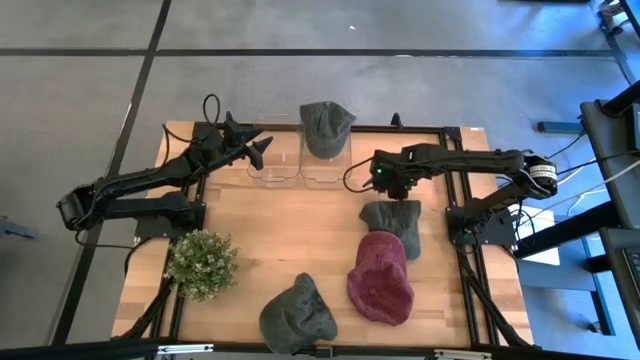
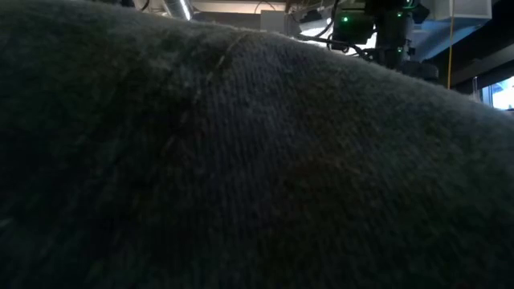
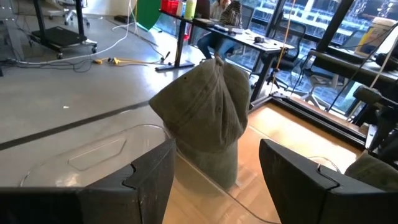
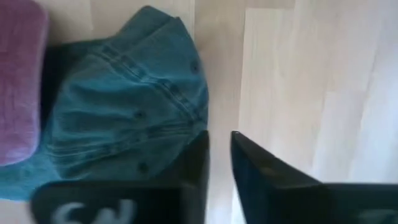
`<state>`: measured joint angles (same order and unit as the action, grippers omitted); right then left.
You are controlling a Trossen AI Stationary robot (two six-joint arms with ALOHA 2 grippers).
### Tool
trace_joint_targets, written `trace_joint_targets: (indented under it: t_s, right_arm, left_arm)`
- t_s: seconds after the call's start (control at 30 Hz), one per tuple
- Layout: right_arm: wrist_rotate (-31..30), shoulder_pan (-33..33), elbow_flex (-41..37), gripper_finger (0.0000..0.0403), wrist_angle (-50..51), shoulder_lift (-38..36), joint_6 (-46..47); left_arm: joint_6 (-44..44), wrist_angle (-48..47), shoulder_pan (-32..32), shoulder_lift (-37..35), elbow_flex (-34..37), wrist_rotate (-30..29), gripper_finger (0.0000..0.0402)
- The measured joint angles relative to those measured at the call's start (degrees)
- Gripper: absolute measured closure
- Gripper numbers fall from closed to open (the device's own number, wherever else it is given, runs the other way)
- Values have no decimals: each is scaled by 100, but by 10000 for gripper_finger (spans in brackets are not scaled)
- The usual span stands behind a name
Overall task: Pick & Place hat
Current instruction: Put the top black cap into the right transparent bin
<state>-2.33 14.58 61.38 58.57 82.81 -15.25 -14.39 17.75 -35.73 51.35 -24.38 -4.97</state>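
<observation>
grey knitted fabric of a hat (image 2: 241, 177) fills almost the whole low view, pressed up close to that camera; from above, this grey hat (image 1: 297, 316) lies at the table's (image 1: 300, 225) 6 o'clock edge.

going left to right in the high view: the left arm reaches from 9 o'clock toward 11 o'clock, and the left gripper (image 1: 258, 148) hangs beside the clear container (image 1: 272, 170) with its fingers (image 3: 149, 180) spread wide and nothing between them. a small potted plant (image 1: 202, 263) stands at about 8 o'clock. an olive cap (image 1: 325, 127) sits on top of the second clear container (image 1: 325, 172) at 12 o'clock; in the left wrist view that cap (image 3: 205, 112) is straight ahead of the spread fingers, apart from them.

right of centre, a blue-grey denim cap (image 1: 393, 225) lies flat on the wood, with a dark red hat (image 1: 381, 280) touching it on the 6 o'clock side. the right arm comes in from 3 o'clock, and the right gripper (image 1: 381, 181) hovers just at the denim cap's 12 o'clock edge. in the right wrist view its fingers (image 4: 264, 180) stand only a narrow slit apart, beside the denim cap (image 4: 124, 118), with bare wood showing in the gap and nothing gripped. the red hat (image 4: 18, 81) shows at that picture's edge.
</observation>
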Motion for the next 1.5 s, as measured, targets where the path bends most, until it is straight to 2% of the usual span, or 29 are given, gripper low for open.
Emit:
trace_joint_targets:
  t_s: [0.13, 0.27, 0.37, 0.5, 0.67, 0.77, 0.87, 0.97, 1.23, 1.5]
  right_arm:
    - [363, 124, -260, 251, -206, -4, -82]
    - [395, 134, -865, 195, -631, -4, -141]
    - [396, 121, -1431, 171, -1181, -2, -168]
    - [375, 28, -1971, 162, -1941, -2, -11]
    - [-67, -19, -2360, 176, -2476, -2, -4]
    - [0, 17, -2517, 193, -2605, -31, -2]
    - [333, 108, -2658, 214, -2640, -34, 47]
    - [648, 171, -2735, 240, -2656, -37, 286]
    - [732, 189, -2755, 337, -2669, -35, 431]
    - [678, 188, -2508, 343, -2491, 6, 525]
  left_arm:
    - [0, 8, 0, 0, 0, 2, 174]
    - [-25, 3, 0, 0, 0, 13, 174]
    - [-73, 3, 0, 0, 0, 13, 174]
    - [-86, 3, 0, 0, 0, 12, 174]
    - [-88, 1, 0, 0, 0, -4, 174]
    - [-90, 3, 0, 0, 0, -6, 174]
    - [-91, 3, -1, 0, 0, -6, 174]
    - [-92, 2, 0, 0, 0, -7, 174]
    - [-92, 3, 0, -1, 0, -9, 174]
    - [-138, 3, 0, 0, 0, -9, 174]
